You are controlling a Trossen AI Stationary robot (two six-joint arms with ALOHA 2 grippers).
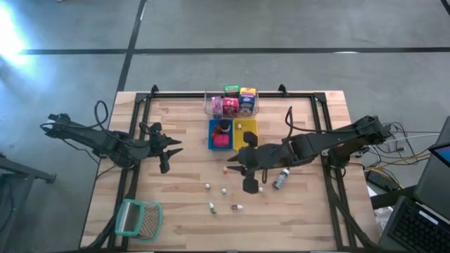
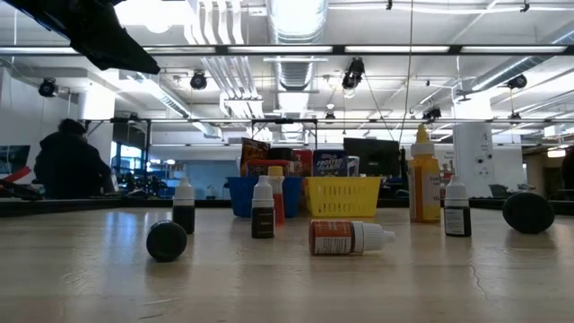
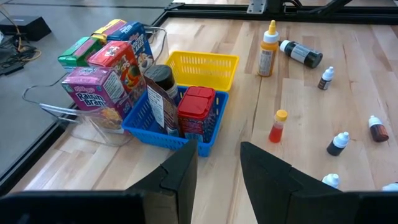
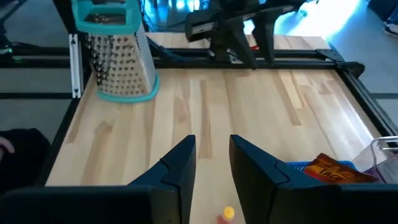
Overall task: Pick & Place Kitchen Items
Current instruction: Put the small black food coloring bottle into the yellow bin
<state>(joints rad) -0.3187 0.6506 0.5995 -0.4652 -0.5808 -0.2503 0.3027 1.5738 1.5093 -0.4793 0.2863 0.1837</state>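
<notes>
The kitchen items are in two groups. Pink, green and blue boxes [image 3: 93,93] stand in a clear tub [image 1: 211,107]; a dark jar [image 3: 160,81] and a red can [image 3: 197,112] stand in the blue tray [image 3: 149,124]. Small bottles [image 1: 223,190] stand or lie scattered on the wood, a grey one [image 1: 280,179] on its side. My left gripper [image 3: 219,162] hovers open at the table's left, pointing at the trays. My right gripper [image 1: 230,160] is open above the table's middle, over a small orange-capped bottle [image 4: 228,213], with nothing between its fingers.
A yellow tray [image 3: 202,65] stands next to the blue one. A teal-rimmed grater [image 1: 137,218] stands at the near left corner. A dark frame rail [image 1: 232,93] runs round the table. A person [image 2: 67,166] sits in the room beyond. Bare wood lies between the arms.
</notes>
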